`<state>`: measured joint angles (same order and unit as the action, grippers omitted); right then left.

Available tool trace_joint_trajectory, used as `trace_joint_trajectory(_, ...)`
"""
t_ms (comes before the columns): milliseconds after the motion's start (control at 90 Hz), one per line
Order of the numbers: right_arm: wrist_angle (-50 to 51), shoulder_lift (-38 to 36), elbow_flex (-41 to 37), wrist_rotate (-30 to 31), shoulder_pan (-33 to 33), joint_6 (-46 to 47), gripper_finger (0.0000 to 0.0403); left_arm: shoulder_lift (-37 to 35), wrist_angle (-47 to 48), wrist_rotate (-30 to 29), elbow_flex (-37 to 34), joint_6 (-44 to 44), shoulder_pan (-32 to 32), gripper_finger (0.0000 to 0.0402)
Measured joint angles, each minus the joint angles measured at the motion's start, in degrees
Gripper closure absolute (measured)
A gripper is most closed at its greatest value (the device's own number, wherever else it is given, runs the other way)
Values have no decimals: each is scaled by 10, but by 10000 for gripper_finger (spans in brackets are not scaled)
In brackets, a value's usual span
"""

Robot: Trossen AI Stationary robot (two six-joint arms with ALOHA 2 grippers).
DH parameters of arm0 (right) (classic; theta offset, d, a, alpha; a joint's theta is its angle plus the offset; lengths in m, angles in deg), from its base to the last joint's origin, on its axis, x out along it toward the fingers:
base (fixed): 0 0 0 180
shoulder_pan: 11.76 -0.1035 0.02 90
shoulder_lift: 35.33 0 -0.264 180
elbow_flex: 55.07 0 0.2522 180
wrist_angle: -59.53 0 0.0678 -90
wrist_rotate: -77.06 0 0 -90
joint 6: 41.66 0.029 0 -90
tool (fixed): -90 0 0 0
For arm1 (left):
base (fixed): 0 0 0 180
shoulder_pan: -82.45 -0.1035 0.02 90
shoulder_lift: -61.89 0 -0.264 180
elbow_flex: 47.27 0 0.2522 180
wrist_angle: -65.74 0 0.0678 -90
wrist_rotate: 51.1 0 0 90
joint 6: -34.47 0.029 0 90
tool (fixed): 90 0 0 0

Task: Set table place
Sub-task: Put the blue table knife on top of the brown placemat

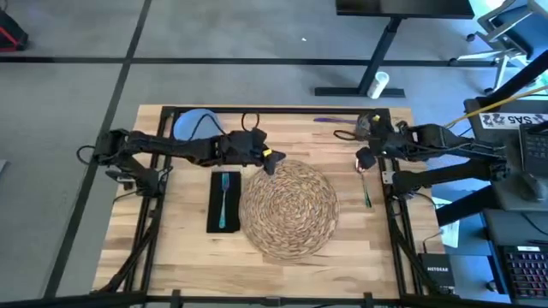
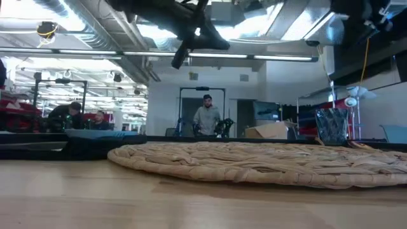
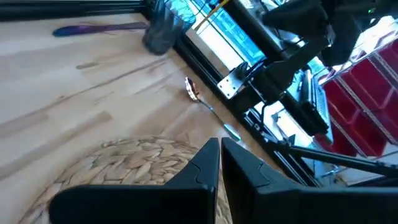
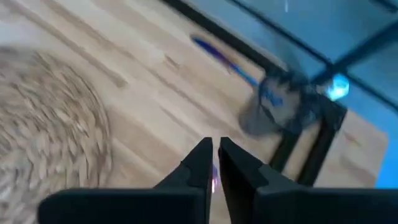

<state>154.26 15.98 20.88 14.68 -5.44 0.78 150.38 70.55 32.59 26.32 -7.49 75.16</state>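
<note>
The round woven straw placemat [image 1: 288,208] lies mid-table, the left gripper [image 1: 272,160] hovering at its 11 o'clock, fingers together, like the right gripper's [image 1: 363,160].

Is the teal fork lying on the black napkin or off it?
On it: the teal fork lies lengthwise along the black napkin, left of the placemat.

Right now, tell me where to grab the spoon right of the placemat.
Grip its slim green handle from straight above, closing across its width: the spoon lies flat on the table, bowl toward the far edge, clear of the woven placemat.
</note>
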Motion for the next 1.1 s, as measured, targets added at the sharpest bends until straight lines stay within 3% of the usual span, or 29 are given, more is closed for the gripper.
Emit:
trace_joint_trajectory(156,1,11,0,-28,13,52,361,0,31,8,0,32,-31,401)
trace_joint_trajectory(300,3,33,0,-40,12,114,352,0,50,54,0,44,-58,401)
trace_joint_trajectory(567,3,97,0,-47,12,138,351,-2,76,78,0,80,-86,401)
trace_joint_trajectory(833,-159,180,0,1,59,-52,352,-3,124,79,0,109,-90,401)
trace_joint_trajectory(978,-223,213,0,46,146,-159,360,-3,149,78,0,109,-85,401)
trace_joint_trajectory(1100,-280,242,0,35,244,-268,394,-3,152,78,0,109,-75,401)
